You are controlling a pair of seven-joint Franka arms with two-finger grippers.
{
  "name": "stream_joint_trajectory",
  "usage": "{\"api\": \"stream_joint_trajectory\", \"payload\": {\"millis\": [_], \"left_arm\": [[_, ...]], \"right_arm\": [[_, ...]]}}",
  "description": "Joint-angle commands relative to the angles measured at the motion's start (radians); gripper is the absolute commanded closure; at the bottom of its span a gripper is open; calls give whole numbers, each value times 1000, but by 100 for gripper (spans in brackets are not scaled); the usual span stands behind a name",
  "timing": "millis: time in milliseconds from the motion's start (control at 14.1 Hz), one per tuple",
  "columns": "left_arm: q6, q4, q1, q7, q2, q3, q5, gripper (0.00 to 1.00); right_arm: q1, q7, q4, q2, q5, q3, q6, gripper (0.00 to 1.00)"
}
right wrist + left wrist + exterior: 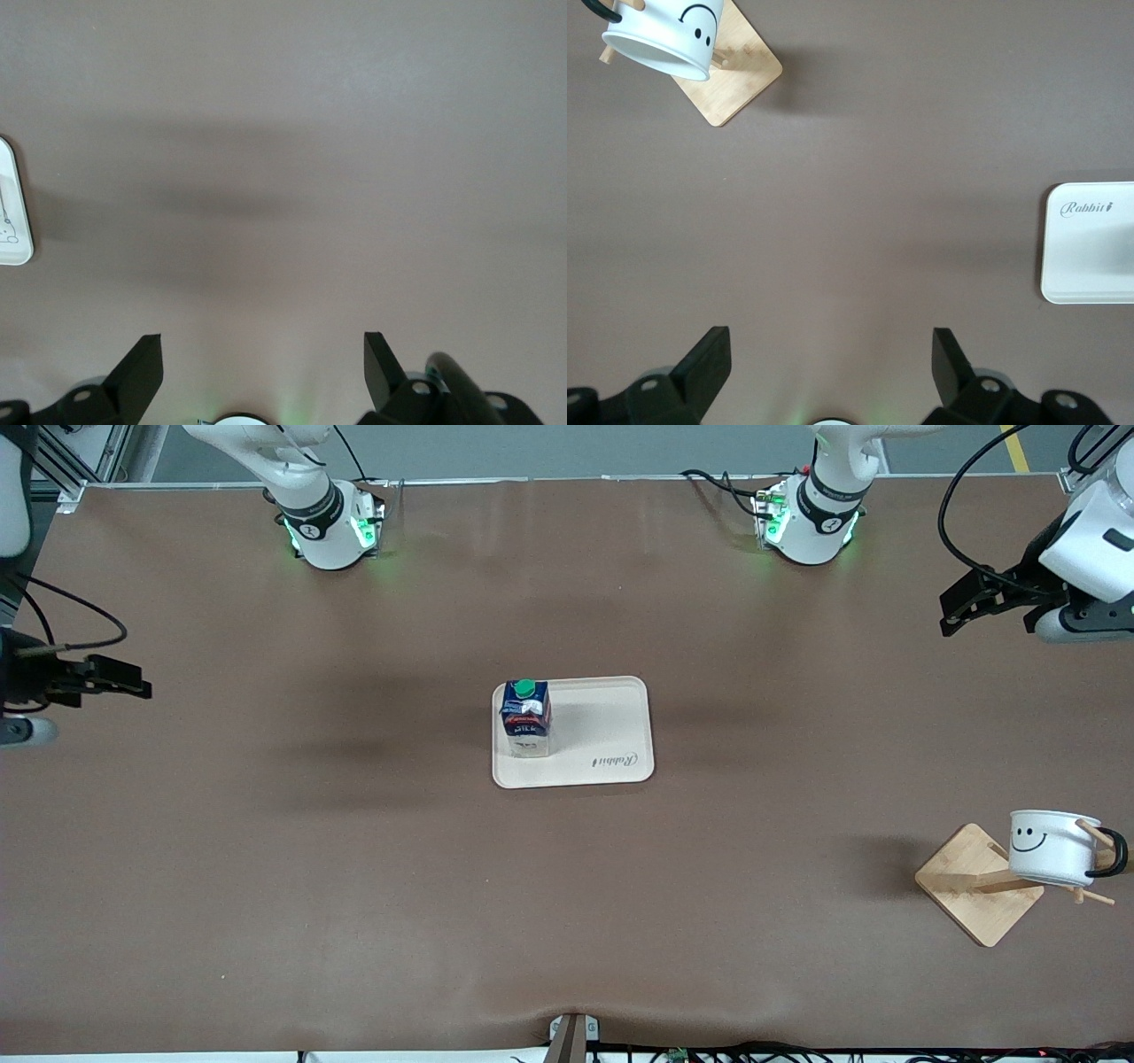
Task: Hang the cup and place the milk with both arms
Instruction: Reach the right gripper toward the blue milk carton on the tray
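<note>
Front view, read across from the right arm's end of the table to the left arm's end. The right end effector [133, 682] hangs over bare table [266, 868] at the view's edge, its 2 fingers [142, 372] spread wide and holding nothing. At mid-table the milk [526, 719] stands upright on the cream tray [611, 731], on the part of the tray toward the right arm's end, green cap up. The left end effector [961, 607] hangs over bare table at the other edge, fingers [709, 367] likewise spread wide and empty. Nearer the front camera than that end effector, the cup [1052, 847] hangs by its black loop handle on a peg of the wooden rack [974, 886], smiley face outward, its body tilted over the rack's square base.

Judged from this layout, the task appears not yet complete: cup hung, milk still to be picked up. The step in hand reads as the right arm setting out toward the milk, with both arms drawn well apart from the work. The next move calls for bringing the right end effector in to the milk on the tray.

Nothing else lies on the table surface; cables run along its edges near the 2 green-lit bases [332, 536]. No obstacle stands between either end effector and its arm's base.
</note>
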Motion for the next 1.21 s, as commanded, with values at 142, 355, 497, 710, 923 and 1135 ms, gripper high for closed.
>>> {"api": "stream_joint_trajectory", "payload": {"millis": [142,355,497,710,923,1135], "left_arm": [[4,28,3,-16,19,-10,60,0],[33,28,0,-17,21,-11,57,0],[55,28,2,-17,29,-11,51,0],[70,30,3,-16,36,-10,53,0],[91,28,3,-16,52,-3,59,0],[91,30,3,-16,47,-3,59,0]], "right_arm": [[41,19,6,2,79,4,-89,0],[182,311,8,-10,84,4,-87,0],[284,441,5,-9,84,4,-83,0],[457,675,-49,-6,91,4,13,0],[621,907,-84,25,93,4,179,0],[733,1027,-93,97,96,4,320,0]]}}
